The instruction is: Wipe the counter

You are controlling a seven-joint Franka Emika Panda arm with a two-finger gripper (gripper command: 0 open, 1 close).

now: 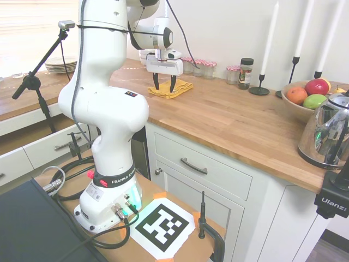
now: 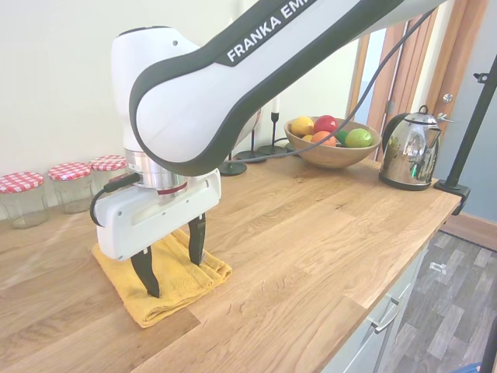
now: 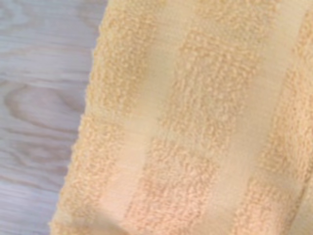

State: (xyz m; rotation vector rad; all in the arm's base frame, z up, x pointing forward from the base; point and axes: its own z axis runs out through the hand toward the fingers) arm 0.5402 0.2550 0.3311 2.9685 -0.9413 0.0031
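Claw [image 2: 172, 266] is spread wide, nothing between the fingers, pointing straight down over a folded yellow towel [image 2: 180, 284]. In the second exterior view both dark fingertips [image 2: 150, 283] sit at or just above the towel's surface; can't tell if they actually touch it. Same spot in the first exterior view: claw [image 1: 164, 83] directly over the towel [image 1: 172, 89]

Towel lies flat on the counter [image 2: 311, 233], near the wall side, one edge roughly parallel to the front edge. Wrist view is nearly all yellow terry with lighter woven stripes [image 3: 195, 122], a strip of bare wood grain [image 3: 39, 98] along one side, soft focus

Counter is the long brown plank worktop [image 1: 234, 125] on white cabinets [image 1: 212, 180] with dark bar handles [image 1: 193, 166]. It runs most of the width of both exterior views

Behind the towel, along the wall: a row of glass jars with red-and-white checked lids [image 2: 70, 183], seen also in the first exterior view [image 1: 202, 66]. Further along the wall, a spice jar with a dark lid [image 1: 246, 72], then black candle holders with tall white candles [image 1: 269, 49]. Past those, a wooden bowl of fruit [image 2: 331, 142] and a shiny metal kettle [image 2: 411, 149] near the counter's far end. All of these well apart from the towel

A stack of plates [image 1: 61, 65] sits at the other end by the window
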